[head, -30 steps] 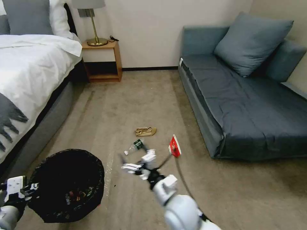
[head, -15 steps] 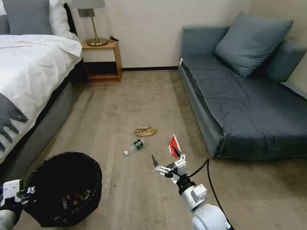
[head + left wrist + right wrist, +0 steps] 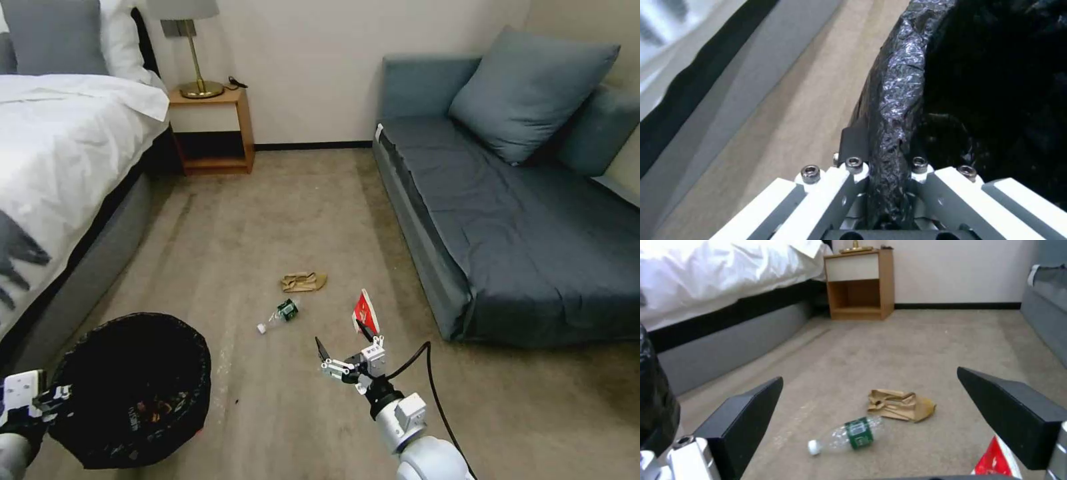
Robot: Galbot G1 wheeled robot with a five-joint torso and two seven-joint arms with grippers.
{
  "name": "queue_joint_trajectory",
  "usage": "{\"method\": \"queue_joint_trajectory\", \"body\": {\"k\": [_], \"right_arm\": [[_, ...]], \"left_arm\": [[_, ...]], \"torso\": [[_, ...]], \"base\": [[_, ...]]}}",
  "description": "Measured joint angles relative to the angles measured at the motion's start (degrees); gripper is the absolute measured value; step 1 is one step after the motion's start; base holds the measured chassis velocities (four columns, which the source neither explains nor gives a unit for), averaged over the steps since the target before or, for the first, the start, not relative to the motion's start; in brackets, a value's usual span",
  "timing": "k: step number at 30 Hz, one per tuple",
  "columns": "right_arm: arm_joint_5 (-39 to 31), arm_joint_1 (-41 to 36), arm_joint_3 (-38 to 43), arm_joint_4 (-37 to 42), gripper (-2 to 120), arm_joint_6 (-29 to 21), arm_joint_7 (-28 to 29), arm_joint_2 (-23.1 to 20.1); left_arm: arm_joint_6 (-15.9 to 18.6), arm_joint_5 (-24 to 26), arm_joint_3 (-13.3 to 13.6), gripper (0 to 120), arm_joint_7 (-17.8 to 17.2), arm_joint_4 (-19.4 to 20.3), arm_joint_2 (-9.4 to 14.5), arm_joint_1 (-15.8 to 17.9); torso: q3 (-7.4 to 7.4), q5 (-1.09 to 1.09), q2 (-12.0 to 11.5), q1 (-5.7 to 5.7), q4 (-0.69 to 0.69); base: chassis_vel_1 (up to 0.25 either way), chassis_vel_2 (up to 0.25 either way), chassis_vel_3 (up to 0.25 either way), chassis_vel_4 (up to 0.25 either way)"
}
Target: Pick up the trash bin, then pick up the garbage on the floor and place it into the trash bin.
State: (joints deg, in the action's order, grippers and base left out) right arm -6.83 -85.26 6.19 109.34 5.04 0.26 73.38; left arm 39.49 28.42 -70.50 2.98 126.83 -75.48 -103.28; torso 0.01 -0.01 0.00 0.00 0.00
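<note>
Head view puts your spread-fingered right gripper point(image 3: 341, 341) low over the floor, bottle point(image 3: 279, 315) at its 11 o'clock, so approach squarely across its body while your left gripper point(image 3: 882, 166) clamps the trash bin point(image 3: 130, 387) rim.

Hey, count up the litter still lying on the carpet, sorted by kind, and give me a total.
Plastic bottles: 1, the clear bottle with green label and white cap.
Crumpled brown paper: 1.
Red-white packets: 1, the packet near the sofa.
Total on the floor: 3.
</note>
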Motion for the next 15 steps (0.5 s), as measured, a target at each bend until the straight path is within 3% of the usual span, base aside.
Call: {"method": "queue_joint_trajectory", "body": {"k": [15], "right_arm": [[-0.1, 1.3, -0.6, -2.5, 100, -3.5, 1.3, -0.1]], "left_arm": [[0.0, 0.4, -0.5, 4, 0.0, -0.7, 0.3, 0.2]], "torso": [[0.00, 0.00, 0.0, 0.00, 0.00]], "base": [[-0.120, 0.126, 0.128, -0.124]]}}
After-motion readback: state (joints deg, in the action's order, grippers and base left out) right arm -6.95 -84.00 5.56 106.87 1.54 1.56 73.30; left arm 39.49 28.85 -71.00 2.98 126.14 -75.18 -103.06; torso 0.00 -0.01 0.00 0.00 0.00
